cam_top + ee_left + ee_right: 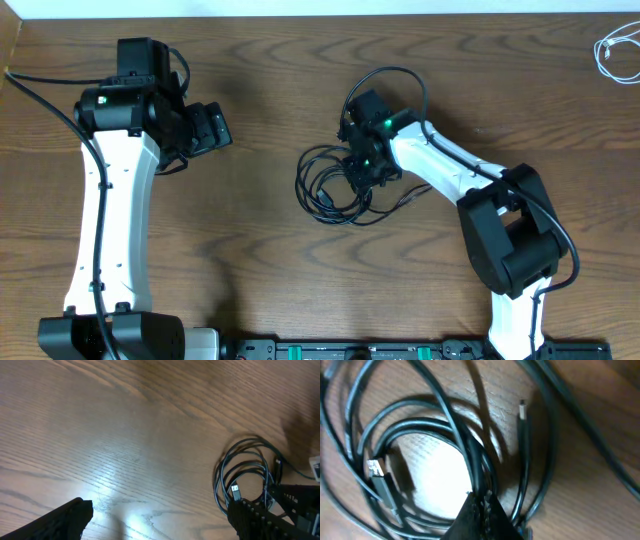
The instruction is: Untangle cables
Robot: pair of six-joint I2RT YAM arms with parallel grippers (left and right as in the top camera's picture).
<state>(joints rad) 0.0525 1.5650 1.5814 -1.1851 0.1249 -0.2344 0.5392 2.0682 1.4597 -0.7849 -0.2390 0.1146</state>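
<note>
The black cables (325, 190) lie in a tangled coil on the wooden table at mid-centre. My right gripper (366, 165) is down on the coil's right side. In the right wrist view its fingers (482, 505) are shut on a bundle of black cable strands (445, 425). A USB plug (377, 470) and a small plug (521, 410) lie loose beside them. My left gripper (212, 130) is open and empty, well to the left of the coil. In the left wrist view its fingers (162, 512) are spread wide over bare wood, and the coil (245, 475) shows at the right. A white cable (615, 48) lies apart at the far right corner.
The right arm's own thick black wire (390, 75) loops above the coil. The left arm's wire (40, 95) bends back at the left edge and runs down along the arm. A rail of equipment (350, 350) runs along the table's front edge.
</note>
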